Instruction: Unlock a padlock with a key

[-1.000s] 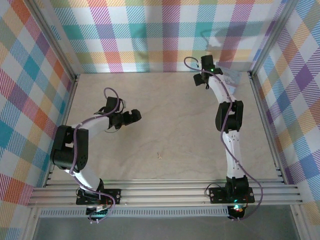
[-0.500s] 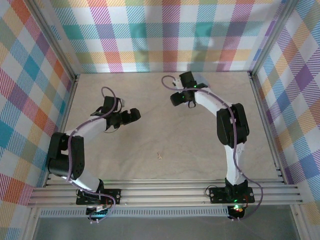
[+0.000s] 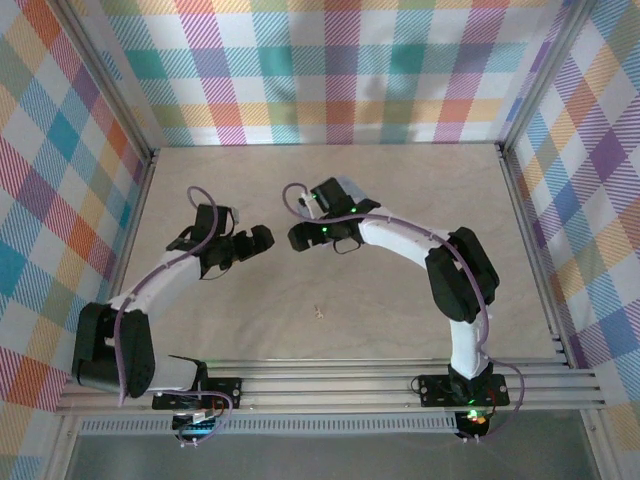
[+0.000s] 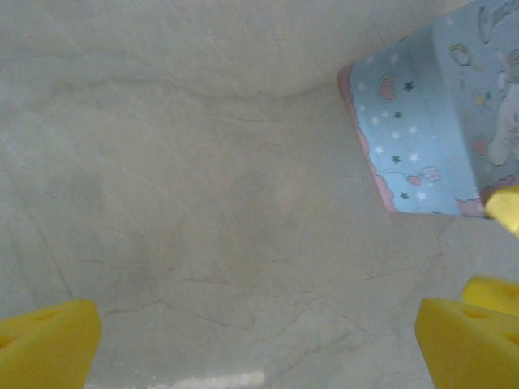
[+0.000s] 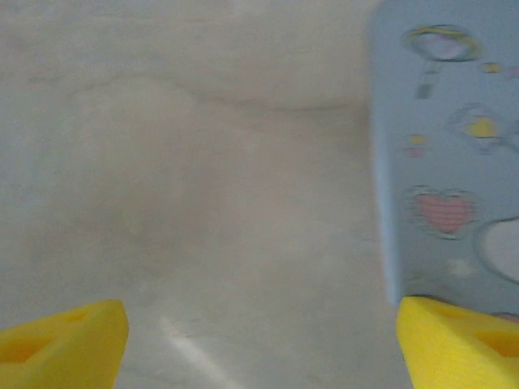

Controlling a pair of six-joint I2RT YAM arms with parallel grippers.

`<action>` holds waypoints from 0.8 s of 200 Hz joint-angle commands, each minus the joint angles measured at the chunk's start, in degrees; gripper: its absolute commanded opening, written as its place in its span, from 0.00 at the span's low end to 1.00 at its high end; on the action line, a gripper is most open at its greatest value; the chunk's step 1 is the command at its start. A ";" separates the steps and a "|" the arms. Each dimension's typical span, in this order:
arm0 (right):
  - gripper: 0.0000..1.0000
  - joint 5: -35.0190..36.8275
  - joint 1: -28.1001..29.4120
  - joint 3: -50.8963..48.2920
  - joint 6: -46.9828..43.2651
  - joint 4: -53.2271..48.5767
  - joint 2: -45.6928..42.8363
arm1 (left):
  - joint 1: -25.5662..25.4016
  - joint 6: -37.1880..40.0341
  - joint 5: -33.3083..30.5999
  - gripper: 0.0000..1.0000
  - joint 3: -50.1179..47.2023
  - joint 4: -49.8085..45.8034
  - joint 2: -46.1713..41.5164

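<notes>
The key (image 3: 318, 312) is a tiny pale sliver lying on the marble-patterned table, nearer the front than both grippers. The padlock is out of view. My left gripper (image 3: 264, 238) points right at mid-table and is open, with bare table between its yellow fingers (image 4: 49, 344). My right gripper (image 3: 294, 238) points left, close to and facing the left one. It is open too, with bare table between its fingers (image 5: 61, 344).
A pastel blue cartoon-printed tin box (image 5: 446, 146) lies just past my right gripper's right finger; whether they touch I cannot tell. The box (image 4: 422, 138) is also at the upper right of the left wrist view. Plaid walls and metal rails enclose the table (image 3: 400, 300).
My right arm has swung from the far right corner to mid-table, ending opposite the left gripper. The left gripper has shifted slightly left. The key has not moved.
</notes>
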 commanded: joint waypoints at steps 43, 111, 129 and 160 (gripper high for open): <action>0.95 8.25 -8.05 19.87 -2.84 -14.67 1.21 | -1.83 -16.53 7.36 0.77 -6.67 10.25 -2.50; 0.96 -5.19 -21.28 46.69 -1.15 -33.51 22.12 | -5.62 -21.77 9.94 0.64 2.94 14.82 12.42; 0.94 -11.56 -21.37 45.14 -1.88 -31.54 22.92 | -5.94 -21.88 10.80 0.62 5.95 15.22 16.81; 0.87 -21.94 -21.37 38.73 -1.10 -27.05 22.05 | -6.12 -21.80 11.63 0.59 10.30 15.41 23.82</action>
